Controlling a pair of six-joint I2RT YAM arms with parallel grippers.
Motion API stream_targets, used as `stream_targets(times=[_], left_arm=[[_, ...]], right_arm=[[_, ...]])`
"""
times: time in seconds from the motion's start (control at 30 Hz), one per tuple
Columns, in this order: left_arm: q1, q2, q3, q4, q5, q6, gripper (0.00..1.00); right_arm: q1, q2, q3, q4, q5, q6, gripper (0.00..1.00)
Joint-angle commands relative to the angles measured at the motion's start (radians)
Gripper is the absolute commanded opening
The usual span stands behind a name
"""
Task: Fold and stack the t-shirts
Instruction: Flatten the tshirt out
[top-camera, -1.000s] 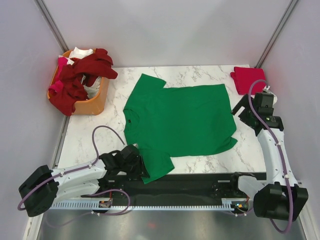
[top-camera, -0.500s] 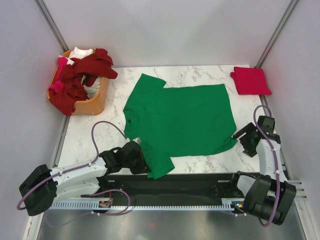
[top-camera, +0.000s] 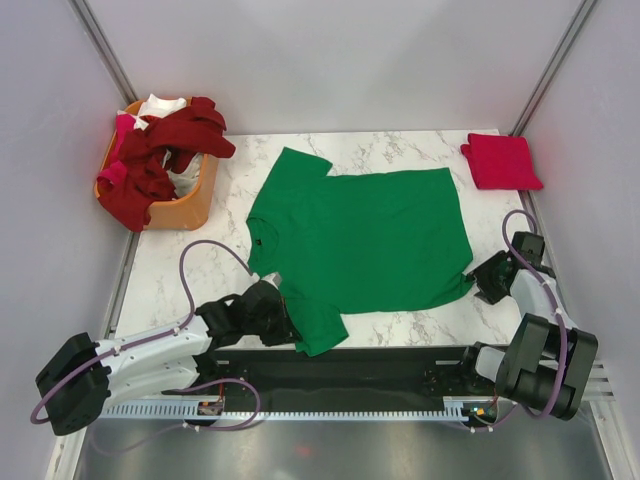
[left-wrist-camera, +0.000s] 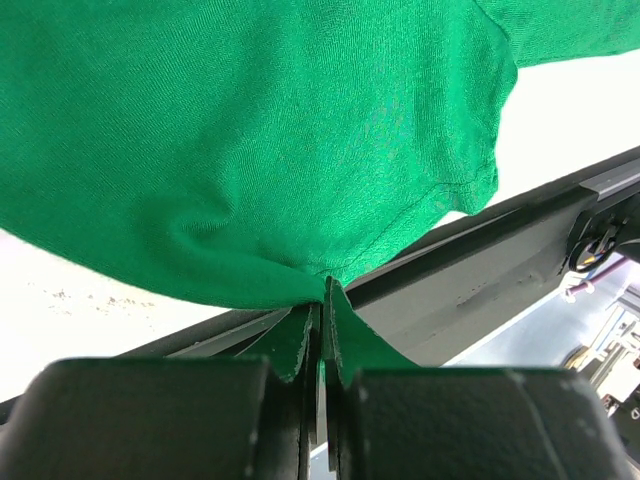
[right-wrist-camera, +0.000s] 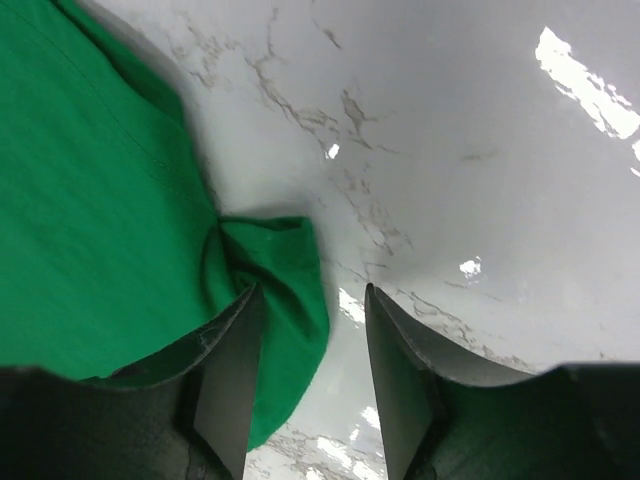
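Observation:
A bright green t-shirt (top-camera: 370, 240) lies spread flat on the marble table (top-camera: 190, 270), collar to the left. My left gripper (top-camera: 283, 322) is shut on the edge of its near sleeve; in the left wrist view the gripper (left-wrist-camera: 322, 300) pinches a fold of the green cloth (left-wrist-camera: 250, 130). My right gripper (top-camera: 487, 280) is low at the shirt's near right corner. In the right wrist view the gripper (right-wrist-camera: 312, 290) is open, with the bunched green corner (right-wrist-camera: 275, 260) lying between the fingers against the left one. A folded bright red t-shirt (top-camera: 502, 160) sits at the back right corner.
An orange basket (top-camera: 195, 205) stands at the back left, heaped with a dark red shirt (top-camera: 160, 150), a white one (top-camera: 160, 104) and a pink one (top-camera: 122, 125), some hanging over its rim. A black rail (top-camera: 380, 365) runs along the near table edge.
My left gripper closed on the near sleeve edge. My right arm swung from the back right down to the shirt's near right corner, and its jaws narrowed.

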Motion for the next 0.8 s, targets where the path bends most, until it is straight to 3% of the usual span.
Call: stream_targets(times=[0.0, 0.17, 0.33, 0.37, 0.4, 0.43, 0.53, 0.77], left_arm=[[0.0, -0.015, 0.023, 0.021, -0.036, 0.035, 0.02], [0.0, -0.012, 0.024, 0.019, -0.036, 0.041, 0.02], [0.0, -0.009, 0.024, 0.021, -0.044, 0.041, 0.02], [0.0, -0.009, 0.024, 0.019, -0.044, 0.041, 0.02], [0.0, -0.012, 0.026, 0.016, -0.043, 0.041, 0.02], [0.002, -0.013, 0.029, 0.015, -0.041, 0.044, 0.02], [0.002, -0.035, 0.058, -0.039, -0.047, 0.061, 0.02], [0.003, -0.157, 0.171, -0.25, -0.096, 0.09, 0.02]], right_arm=[[-0.006, 0.028, -0.012, 0.104, -0.02, 0.013, 0.52], [-0.007, 0.075, -0.006, 0.143, -0.027, -0.007, 0.47], [-0.006, 0.086, -0.02, 0.169, -0.053, -0.013, 0.27], [-0.007, 0.085, -0.018, 0.17, -0.066, -0.019, 0.2], [-0.007, 0.083, -0.018, 0.178, -0.086, -0.024, 0.06], [-0.009, 0.077, -0.018, 0.181, -0.106, -0.03, 0.01], [-0.012, 0.028, -0.006, 0.154, -0.181, -0.033, 0.0], [-0.015, -0.165, 0.124, -0.13, -0.109, -0.08, 0.0]])
